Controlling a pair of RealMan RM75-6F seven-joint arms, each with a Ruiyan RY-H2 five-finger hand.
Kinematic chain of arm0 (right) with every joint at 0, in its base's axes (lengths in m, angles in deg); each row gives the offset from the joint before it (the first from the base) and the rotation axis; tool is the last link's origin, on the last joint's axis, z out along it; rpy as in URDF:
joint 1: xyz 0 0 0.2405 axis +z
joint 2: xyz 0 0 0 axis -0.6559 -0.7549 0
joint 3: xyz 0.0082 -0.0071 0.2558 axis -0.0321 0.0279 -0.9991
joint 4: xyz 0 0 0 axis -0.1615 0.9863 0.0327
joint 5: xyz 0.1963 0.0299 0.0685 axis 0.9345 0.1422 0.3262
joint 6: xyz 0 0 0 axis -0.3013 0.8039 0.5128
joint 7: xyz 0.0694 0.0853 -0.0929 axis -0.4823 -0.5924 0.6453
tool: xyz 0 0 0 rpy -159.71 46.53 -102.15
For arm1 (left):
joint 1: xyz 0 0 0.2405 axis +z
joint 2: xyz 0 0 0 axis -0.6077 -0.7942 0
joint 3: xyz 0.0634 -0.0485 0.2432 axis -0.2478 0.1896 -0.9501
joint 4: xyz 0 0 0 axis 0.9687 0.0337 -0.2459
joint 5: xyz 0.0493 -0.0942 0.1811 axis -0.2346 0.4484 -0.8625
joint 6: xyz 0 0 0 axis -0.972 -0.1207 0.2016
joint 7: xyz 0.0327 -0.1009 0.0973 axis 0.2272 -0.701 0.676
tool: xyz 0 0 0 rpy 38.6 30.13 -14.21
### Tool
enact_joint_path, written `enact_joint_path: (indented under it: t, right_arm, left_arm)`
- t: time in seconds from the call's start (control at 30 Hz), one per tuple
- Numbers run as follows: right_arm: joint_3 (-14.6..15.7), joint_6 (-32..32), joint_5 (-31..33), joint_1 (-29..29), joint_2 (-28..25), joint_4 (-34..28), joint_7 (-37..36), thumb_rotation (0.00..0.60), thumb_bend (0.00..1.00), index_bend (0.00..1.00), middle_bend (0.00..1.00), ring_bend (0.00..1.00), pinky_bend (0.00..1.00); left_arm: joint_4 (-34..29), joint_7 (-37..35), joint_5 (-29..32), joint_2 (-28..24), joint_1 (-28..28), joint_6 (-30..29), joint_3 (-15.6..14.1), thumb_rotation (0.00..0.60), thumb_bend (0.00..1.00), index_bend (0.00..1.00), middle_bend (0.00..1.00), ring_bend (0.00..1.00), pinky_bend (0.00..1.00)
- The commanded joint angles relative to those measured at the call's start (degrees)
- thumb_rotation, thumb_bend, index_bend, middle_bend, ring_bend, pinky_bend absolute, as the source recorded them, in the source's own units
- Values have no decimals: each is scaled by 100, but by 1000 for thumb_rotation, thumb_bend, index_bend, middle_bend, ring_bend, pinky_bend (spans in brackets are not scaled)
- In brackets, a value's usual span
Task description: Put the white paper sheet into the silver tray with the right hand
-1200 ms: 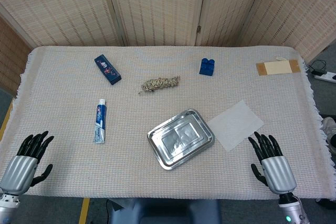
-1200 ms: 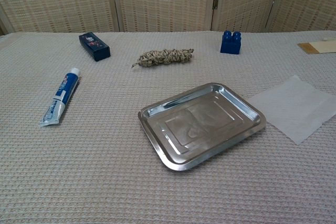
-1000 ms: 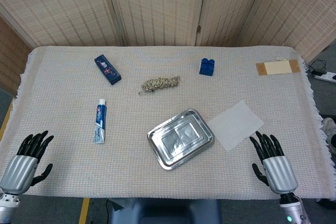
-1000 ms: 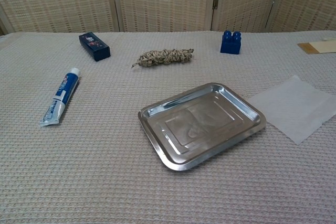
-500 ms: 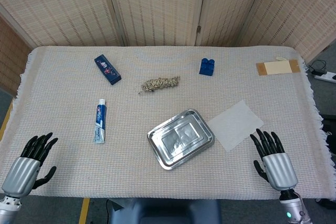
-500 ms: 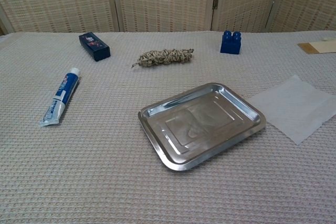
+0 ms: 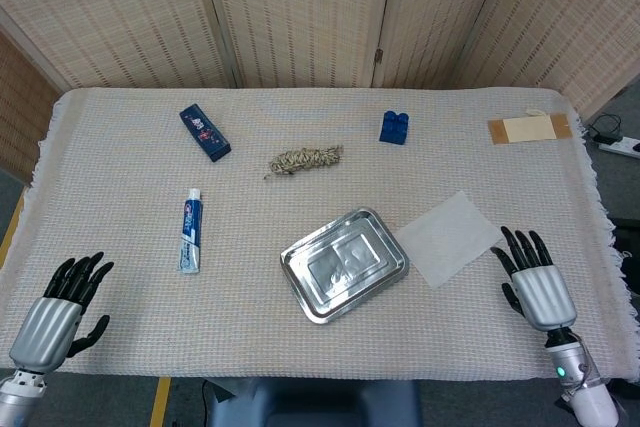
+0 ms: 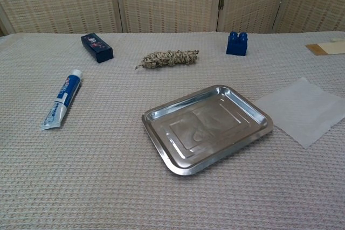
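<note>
Right robot hand (image 7: 540,288): fingers spread, empty, over the near bench (image 7: 130,207) edge.
White paper sheet (image 7: 448,237): flat, just ahead-left of the hand, apart.
Silver tray (image 7: 345,263): just left of the sheet, empty.
Risk: flat sheet may slide or crumple under fingertip drag.

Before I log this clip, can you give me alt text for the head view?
A white paper sheet lies flat beside an empty silver tray on a cloth-covered table, with the right hand open just right of the sheet. The left hand is open at the near left; a toothpaste tube lies farther back.
</note>
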Motion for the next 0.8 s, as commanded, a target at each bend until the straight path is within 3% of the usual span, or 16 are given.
enact_joint_path:
  t: [0.03, 0.47, 0.8]
  right_arm:
    - [-57, -77, 10, 227, 515, 1015, -502, 600, 453, 248, 0, 0, 0]
    - [-163, -216, 204, 618, 2071, 3586, -1119, 600, 452, 254, 0, 0, 0]
    - [-61, -554, 248, 844, 2694, 4594, -1371, 600, 452, 254, 0, 0, 0]
  left_arm:
    - [14, 22, 43, 14, -6, 27, 16, 600, 441, 0, 0, 0, 0]
    - [83, 75, 308, 77, -53, 212, 99, 600, 441, 0, 0, 0, 0]
    - [125, 17, 396, 78, -77, 279, 119, 600, 442, 0, 0, 0, 0]
